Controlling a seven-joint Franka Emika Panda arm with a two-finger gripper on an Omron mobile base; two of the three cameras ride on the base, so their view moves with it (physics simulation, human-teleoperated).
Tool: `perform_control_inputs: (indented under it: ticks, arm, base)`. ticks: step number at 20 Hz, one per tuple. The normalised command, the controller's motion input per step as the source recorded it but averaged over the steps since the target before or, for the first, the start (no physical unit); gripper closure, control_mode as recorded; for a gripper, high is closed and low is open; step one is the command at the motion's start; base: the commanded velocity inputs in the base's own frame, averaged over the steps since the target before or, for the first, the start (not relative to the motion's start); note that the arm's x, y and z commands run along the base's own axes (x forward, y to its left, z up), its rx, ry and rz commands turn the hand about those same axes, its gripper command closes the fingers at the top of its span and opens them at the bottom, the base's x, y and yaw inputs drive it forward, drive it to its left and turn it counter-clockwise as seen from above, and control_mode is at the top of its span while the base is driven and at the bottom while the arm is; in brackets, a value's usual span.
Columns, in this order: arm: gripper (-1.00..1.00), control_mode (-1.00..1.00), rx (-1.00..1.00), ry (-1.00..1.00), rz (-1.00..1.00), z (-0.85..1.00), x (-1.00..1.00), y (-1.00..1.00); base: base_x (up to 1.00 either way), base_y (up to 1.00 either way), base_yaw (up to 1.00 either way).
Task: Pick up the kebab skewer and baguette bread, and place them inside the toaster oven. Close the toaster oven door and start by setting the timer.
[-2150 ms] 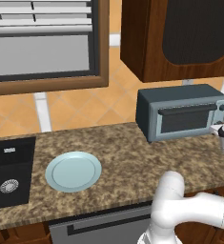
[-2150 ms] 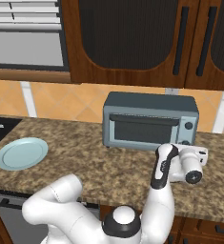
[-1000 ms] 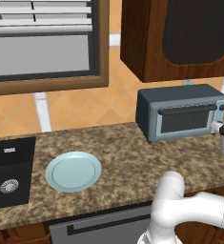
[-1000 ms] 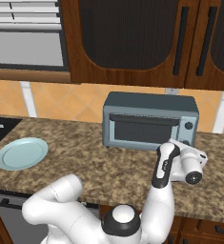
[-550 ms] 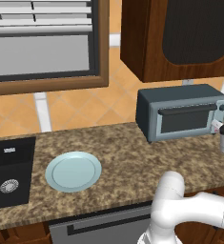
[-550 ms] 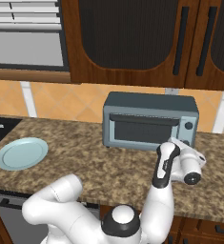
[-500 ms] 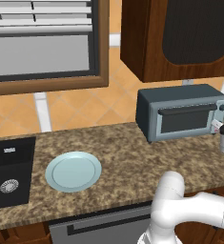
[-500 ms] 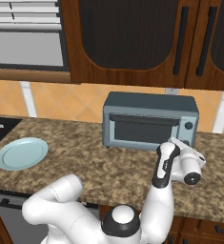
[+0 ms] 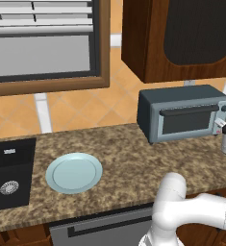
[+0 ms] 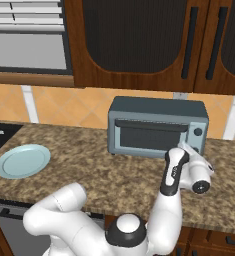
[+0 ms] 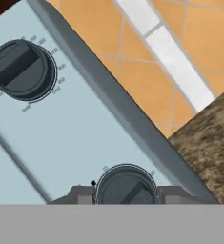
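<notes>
Even, bright rendered light fills all three views, with no glare and only faint, soft shading. The dark cabinet panels (image 10: 134,35) at upper centre stay flat black. Base views look slightly soft and coarse; the hand view shows a mildly blurred tabletop (image 11: 206,143) at lower right.

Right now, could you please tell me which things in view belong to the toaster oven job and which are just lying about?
Part of the job:
- toaster oven, toaster oven door closed
- lower knob, between the tool's fingertips
- tool

Lying about:
- upper knob
- light blue plate, nothing on it
- black sink
- granite counter
</notes>
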Motion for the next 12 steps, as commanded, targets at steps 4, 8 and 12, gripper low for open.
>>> perform_control_inputs:
  ticks: [4, 8, 12]
  arm:
    - [1.0, -1.0, 0.18, -0.02, 0.0, 0.0, -0.11, -0.01]
    - [1.0, -1.0, 0.18, -0.03, 0.0, 0.0, -0.1, -0.01]
    - [1.0, -1.0, 0.19, -0.04, 0.0, 0.0, -0.16, -0.05]
  base:
    - [0.0, 0.0, 0.0]
    - [0.0, 0.0, 0.0]
    - [0.0, 0.0, 0.0]
